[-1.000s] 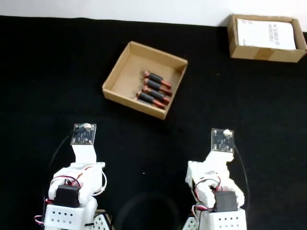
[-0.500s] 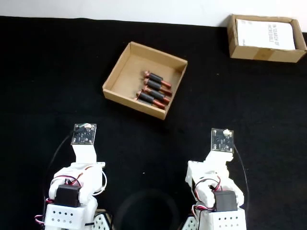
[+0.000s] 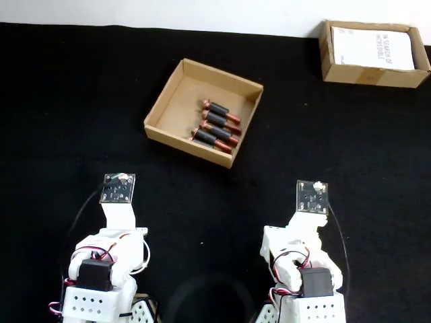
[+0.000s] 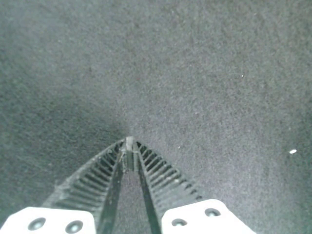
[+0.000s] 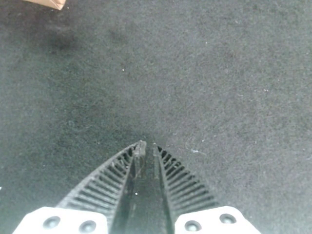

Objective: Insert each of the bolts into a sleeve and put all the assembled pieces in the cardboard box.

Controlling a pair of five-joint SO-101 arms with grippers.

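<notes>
An open cardboard box (image 3: 166,99) sits tilted on the black cloth at the middle back. Inside it lie several assembled pieces (image 3: 217,126), black sleeves with copper-coloured bolt ends, side by side near its right wall. Both arms are folded back at the front edge, far from the box. My left gripper (image 4: 128,143) is shut with nothing in it, its tips together over bare cloth. My right gripper (image 5: 146,145) is also shut and empty; a corner of the cardboard box (image 5: 51,4) shows at the edge of the right wrist view.
A second cardboard box (image 3: 372,54) holding a white printed sheet stands at the back right corner. The left arm's base (image 3: 101,276) and the right arm's base (image 3: 306,279) stand at the front edge. Black cloth covers the table.
</notes>
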